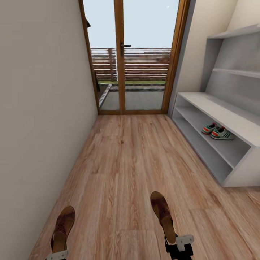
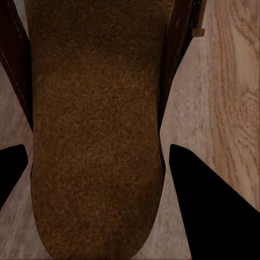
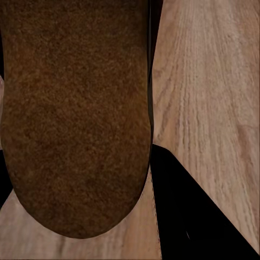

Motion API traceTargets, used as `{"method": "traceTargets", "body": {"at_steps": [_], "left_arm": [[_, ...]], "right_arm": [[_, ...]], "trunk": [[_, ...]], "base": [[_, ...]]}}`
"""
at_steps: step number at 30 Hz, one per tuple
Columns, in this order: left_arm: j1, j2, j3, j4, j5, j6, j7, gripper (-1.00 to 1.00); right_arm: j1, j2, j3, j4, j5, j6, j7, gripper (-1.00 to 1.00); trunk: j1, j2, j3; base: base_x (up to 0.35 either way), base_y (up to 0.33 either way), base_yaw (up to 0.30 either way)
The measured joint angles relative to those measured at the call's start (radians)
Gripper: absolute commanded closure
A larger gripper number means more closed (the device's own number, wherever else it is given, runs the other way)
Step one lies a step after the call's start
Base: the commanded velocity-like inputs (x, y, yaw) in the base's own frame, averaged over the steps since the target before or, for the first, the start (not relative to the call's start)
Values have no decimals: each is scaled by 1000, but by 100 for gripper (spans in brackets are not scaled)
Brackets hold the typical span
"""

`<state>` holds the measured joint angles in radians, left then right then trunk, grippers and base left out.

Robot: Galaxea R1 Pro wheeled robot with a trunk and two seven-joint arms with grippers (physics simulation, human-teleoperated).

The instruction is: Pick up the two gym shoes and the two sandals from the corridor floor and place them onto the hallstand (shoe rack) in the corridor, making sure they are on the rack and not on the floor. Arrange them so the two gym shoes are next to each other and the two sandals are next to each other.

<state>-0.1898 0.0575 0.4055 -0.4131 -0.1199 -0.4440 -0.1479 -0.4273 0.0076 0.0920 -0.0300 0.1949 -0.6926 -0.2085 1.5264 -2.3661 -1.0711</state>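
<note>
Each arm carries one small brown leather sandal heel-first: left gripper clamps the 7 o'clock sandal, right gripper the 5 o'clock sandal. The white green-striped gym shoes already sit paired on the pale grey hallstand shelf at 2 o'clock, so the sandals likely go beside them.

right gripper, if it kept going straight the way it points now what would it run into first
The right gripper holds a sandal pointing down the corridor. Ahead lies bare corridor floor, then the glass door. The hallstand sits off to the right, likely outside that line, though depth is uncertain.
</note>
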Motion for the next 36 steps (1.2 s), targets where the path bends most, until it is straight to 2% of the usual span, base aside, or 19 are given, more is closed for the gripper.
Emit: {"method": "traceTargets", "body": {"at_steps": [8,36], "left_arm": [[0,0,0,0,0,0,0,100],[0,0,0,0,0,-1,0,100]], "right_arm": [[0,1,0,0,0,0,0,100],[0,-2,0,0,0,0,-3,100]], "trunk": [[0,0,3],[0,0,4]], "base": [[339,0,-126],[339,0,-3]]}}
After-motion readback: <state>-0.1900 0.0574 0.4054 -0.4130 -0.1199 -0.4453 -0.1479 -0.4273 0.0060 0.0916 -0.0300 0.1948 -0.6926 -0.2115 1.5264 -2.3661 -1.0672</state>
